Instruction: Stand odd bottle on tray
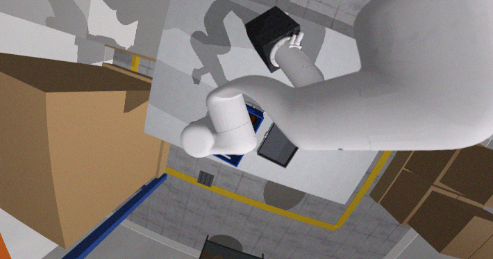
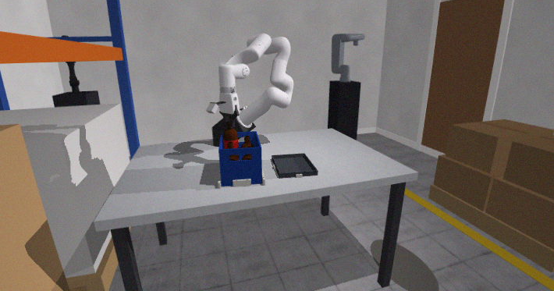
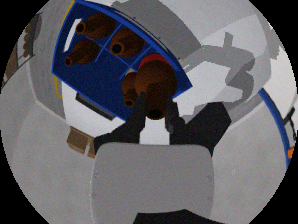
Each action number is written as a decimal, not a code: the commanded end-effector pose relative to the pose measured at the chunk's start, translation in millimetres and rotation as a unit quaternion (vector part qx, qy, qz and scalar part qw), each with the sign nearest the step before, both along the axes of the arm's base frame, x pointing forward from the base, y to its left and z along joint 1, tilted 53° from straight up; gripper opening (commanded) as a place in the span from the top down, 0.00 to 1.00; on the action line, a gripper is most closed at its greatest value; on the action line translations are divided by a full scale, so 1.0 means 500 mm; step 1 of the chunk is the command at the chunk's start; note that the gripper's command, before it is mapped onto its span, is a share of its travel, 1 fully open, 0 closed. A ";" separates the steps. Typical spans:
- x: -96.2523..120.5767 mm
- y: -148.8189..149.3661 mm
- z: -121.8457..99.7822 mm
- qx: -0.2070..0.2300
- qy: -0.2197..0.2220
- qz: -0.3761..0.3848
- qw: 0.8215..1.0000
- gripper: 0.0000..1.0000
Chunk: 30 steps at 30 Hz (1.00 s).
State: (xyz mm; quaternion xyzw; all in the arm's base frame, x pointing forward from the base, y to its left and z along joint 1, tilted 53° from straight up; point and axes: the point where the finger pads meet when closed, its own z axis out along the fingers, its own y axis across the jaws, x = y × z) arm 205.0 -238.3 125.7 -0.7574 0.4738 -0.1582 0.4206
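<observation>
bottle point(image 2: 230, 136) point(image 3: 155, 80) pinched in my jaws point(image 2: 236, 113) could snag the crate point(image 2: 240, 170) point(image 3: 116, 103) and tip it if i swing sideways too low.

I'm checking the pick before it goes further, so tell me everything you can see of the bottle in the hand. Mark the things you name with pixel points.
The bottle point(image 2: 230, 134) point(image 3: 156, 80) is brown, probably glass or something made to look like it, with a rounded shoulder, a narrow neck and a dark mouth. A red band, likely a label, wraps its body. It is roughly upright, raised above the other bottles, its lower part hidden by the blue crate point(image 2: 240, 170) point(image 3: 181, 78). The hand point(image 3: 155, 99) is shut on its neck. Whether it touches the crate or its neighbour cannot be told.
</observation>
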 end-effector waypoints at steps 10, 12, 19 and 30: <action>-0.001 -0.004 0.001 -0.001 0.000 -0.002 1.000 1.00; -0.002 -0.005 0.002 -0.001 0.000 -0.002 1.000 1.00; -0.007 -0.008 0.006 -0.001 0.000 -0.002 1.000 1.00; -0.018 -0.016 0.017 -0.001 0.000 -0.002 1.000 1.00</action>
